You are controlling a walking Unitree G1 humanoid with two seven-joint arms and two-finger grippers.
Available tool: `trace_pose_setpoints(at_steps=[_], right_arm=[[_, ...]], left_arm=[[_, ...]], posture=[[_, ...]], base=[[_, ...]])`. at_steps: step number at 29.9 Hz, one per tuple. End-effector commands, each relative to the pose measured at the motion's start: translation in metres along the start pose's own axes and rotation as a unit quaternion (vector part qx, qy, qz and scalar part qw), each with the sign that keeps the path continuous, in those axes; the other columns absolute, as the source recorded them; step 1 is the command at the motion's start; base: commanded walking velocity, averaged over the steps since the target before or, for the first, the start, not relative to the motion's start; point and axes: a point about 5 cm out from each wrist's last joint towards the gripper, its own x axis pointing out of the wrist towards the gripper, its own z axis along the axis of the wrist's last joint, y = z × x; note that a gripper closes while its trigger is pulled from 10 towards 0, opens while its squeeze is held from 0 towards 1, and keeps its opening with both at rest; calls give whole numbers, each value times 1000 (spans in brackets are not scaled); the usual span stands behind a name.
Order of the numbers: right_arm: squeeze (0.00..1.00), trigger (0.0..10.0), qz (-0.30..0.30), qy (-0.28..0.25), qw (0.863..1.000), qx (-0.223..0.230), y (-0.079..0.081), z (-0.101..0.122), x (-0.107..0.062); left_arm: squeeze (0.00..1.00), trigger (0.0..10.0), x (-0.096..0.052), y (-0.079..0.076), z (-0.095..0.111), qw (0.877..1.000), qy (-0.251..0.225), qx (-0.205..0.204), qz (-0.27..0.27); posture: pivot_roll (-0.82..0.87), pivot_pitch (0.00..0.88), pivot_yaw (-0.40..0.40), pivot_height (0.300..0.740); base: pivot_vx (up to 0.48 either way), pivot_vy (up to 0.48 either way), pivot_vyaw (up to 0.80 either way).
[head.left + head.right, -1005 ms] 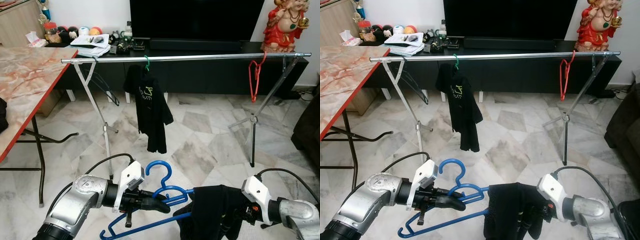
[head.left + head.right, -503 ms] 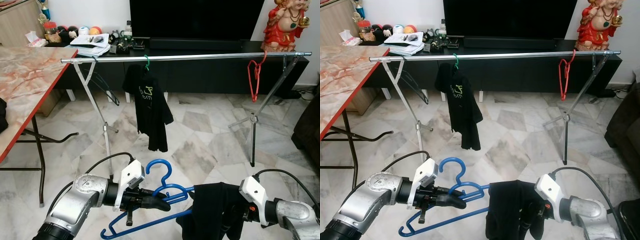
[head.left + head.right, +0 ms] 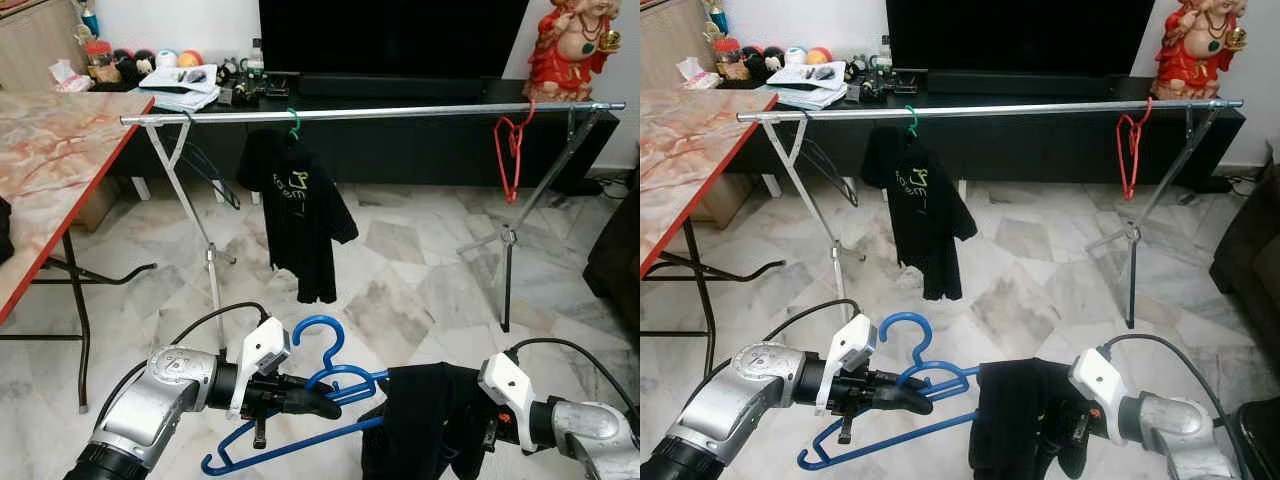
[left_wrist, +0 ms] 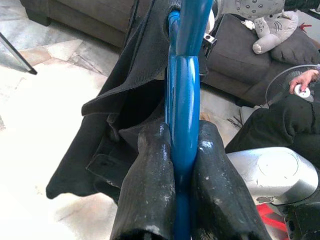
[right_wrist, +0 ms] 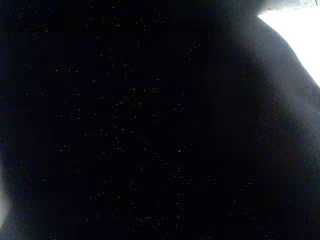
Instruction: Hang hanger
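Observation:
My left gripper (image 3: 322,404) is shut on the neck of a blue hanger (image 3: 322,340), low in front of me, hook pointing up. In the left wrist view the two black fingers (image 4: 147,195) clamp the blue hanger (image 4: 182,95). A black garment (image 3: 425,425) hangs bunched over the hanger's right end and is held in my right gripper (image 3: 478,438). The right wrist view is dark with cloth. Ahead, a silver clothes rail (image 3: 400,112) spans the room, with a black T-shirt (image 3: 300,210) on a green hanger and a bare red hanger (image 3: 510,150).
A marble-topped table with a red edge (image 3: 60,160) stands at the left. Behind the rail are a black TV console (image 3: 420,90) and a red statue (image 3: 575,45). A dark sofa (image 3: 615,260) is at the right. Marble floor lies between me and the rail.
The black T-shirt on the rail has swung and spread out a little. Both arms and the blue hanger stay nearly where they were.

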Motion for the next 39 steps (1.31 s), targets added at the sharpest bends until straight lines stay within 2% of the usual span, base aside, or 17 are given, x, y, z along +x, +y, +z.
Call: trace_pose_setpoints(at_steps=[1,15,17,19,20,22,24,30,33,36,37,38,39], right_arm=[[0,0,12,-3,1000,-14,1,7,4],[0,0,8,-9,1000,-15,0,9,3],[0,0,3,-9,1000,-16,-1,9,2],[0,0,1,-4,1000,-18,-1,8,-1],[0,0,1,-4,1000,-18,-1,8,-1],[0,0,2,8,1000,-21,-1,4,-4],[0,0,-1,14,1000,-21,-2,2,-8],[0,0,-5,35,999,-28,-2,-3,-11],[0,0,-15,31,999,-28,-3,-2,-11],[0,0,-37,16,999,-27,-5,0,-9],[0,0,-60,2,998,-10,-6,1,-7],[0,0,-60,2,998,-10,-6,1,-7],[0,0,-79,-13,997,0,-5,0,-4]], left_arm=[[0,0,2,0,12,999,-24,20,-11],[0,0,1,1,8,1000,-12,20,-6],[0,0,-3,3,-1,1000,15,16,5],[0,0,-11,6,-18,998,61,15,25],[0,0,-11,6,-18,998,61,15,25],[0,0,-23,10,-26,996,71,-5,48],[0,0,-34,11,-38,991,113,-6,65],[0,0,-47,13,-54,985,145,-19,94],[0,0,-55,14,-71,974,186,-22,126],[0,0,-60,20,-87,957,223,-12,184],[0,471,-62,27,-102,936,245,-8,253],[0,471,-62,27,-102,936,245,-8,253],[0,1490,-67,28,-122,906,269,-34,326]], posture=[[-93,84,0,740],[-96,75,5,740],[-97,72,6,740],[-102,70,7,740],[-102,70,7,740],[-107,68,8,740],[-105,64,10,740],[-107,60,12,740],[-103,61,13,740],[-101,66,11,740],[-96,68,9,740],[-96,68,9,740],[-86,69,6,740]], base=[[0,0,0],[0,0,0],[0,0,0],[0,0,0],[0,0,0],[0,0,0],[0,0,0],[0,0,0],[0,0,0],[0,0,0],[0,0,0],[0,0,0],[0,0,0]])
